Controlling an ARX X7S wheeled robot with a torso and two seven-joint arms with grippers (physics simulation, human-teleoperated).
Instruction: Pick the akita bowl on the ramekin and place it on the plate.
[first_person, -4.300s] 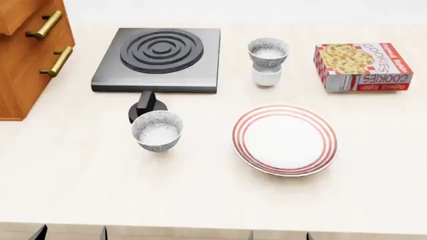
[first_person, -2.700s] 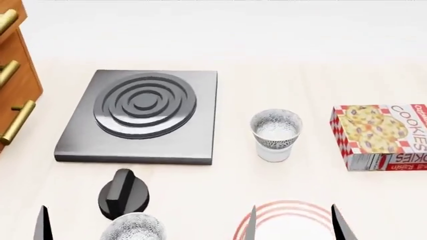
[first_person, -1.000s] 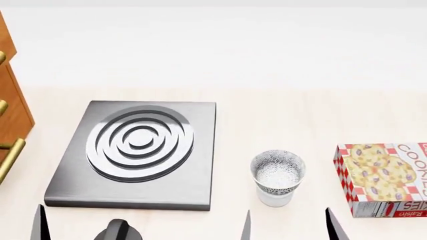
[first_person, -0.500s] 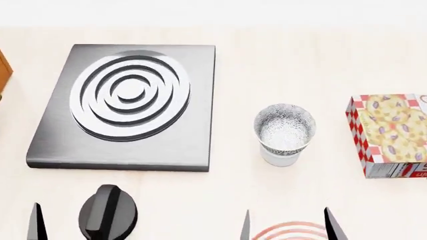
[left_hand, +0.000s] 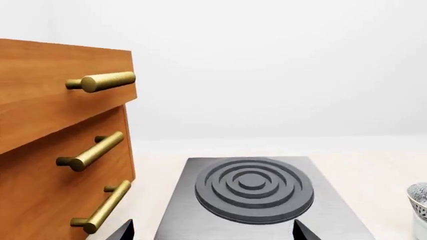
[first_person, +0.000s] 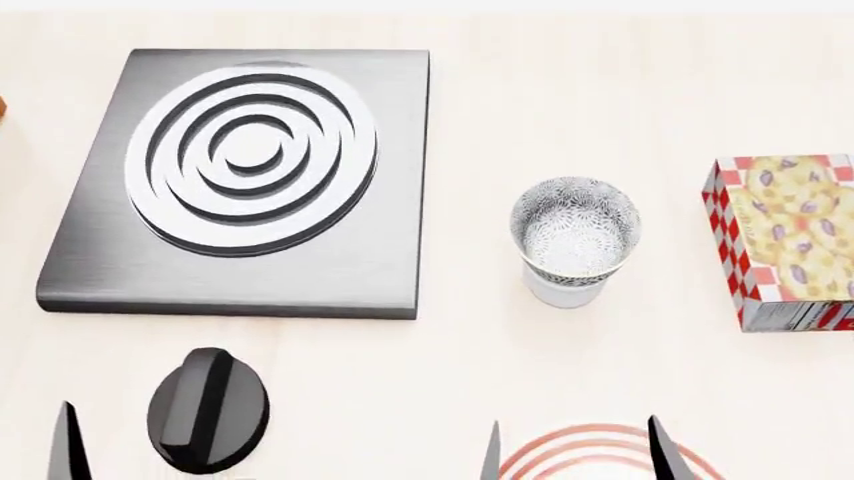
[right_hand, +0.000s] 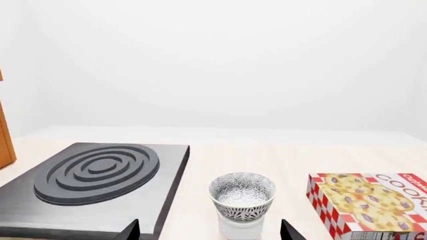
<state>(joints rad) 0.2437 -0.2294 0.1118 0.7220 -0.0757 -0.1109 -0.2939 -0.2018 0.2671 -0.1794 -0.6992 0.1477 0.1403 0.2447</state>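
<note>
Speckled black-and-white akita bowl (first_person: 574, 226) sits in the white ramekin (first_person: 566, 290); only the head view shows the red-ringed plate (first_person: 577, 450); both grippers' fingertips spread, empty.

The speckled black-and-white bowl (first_person: 575, 228) sits upright, nested in the white ramekin (first_person: 563, 291), whose glossy straight wall shows just below it. Its whitish inside is empty. The plate (first_person: 587, 453), white with thin red rings, lies flat nearer the robot, only its far rim showing.
</note>
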